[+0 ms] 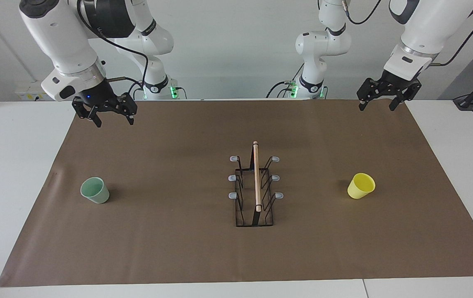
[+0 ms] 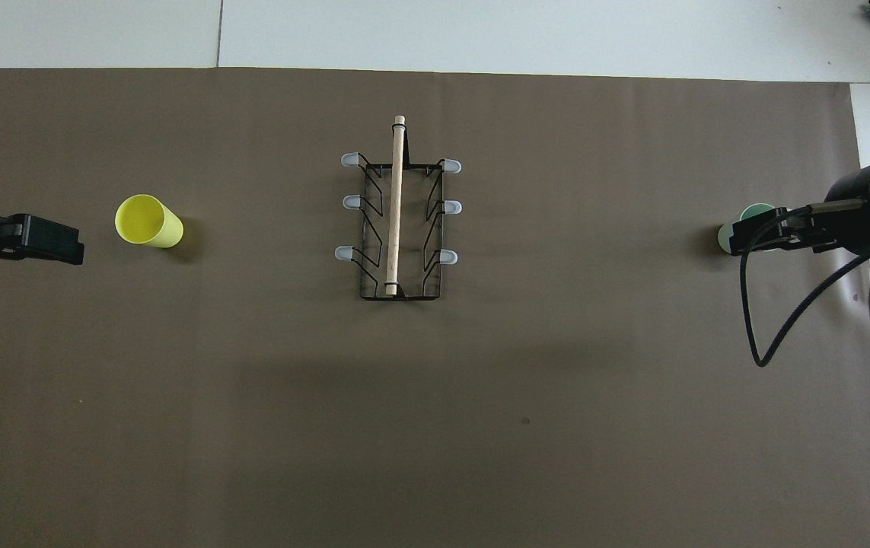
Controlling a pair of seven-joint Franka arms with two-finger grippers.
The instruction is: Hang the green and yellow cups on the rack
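In the middle of the bench (image 1: 33, 207) the rack (image 1: 255, 190) stands bare, so I have both hangs left: the green cup (image 1: 95, 190) sits toward my right arm's end, the yellow cup (image 1: 361, 186) toward my left arm's. My right claw (image 1: 113, 118) and left claw (image 1: 378, 104) hang spread and empty, touching nothing.

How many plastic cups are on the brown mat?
2. A pale mint green tapered plastic cup stands toward the right arm's end; a bright yellow one toward the left arm's end. None hidden.
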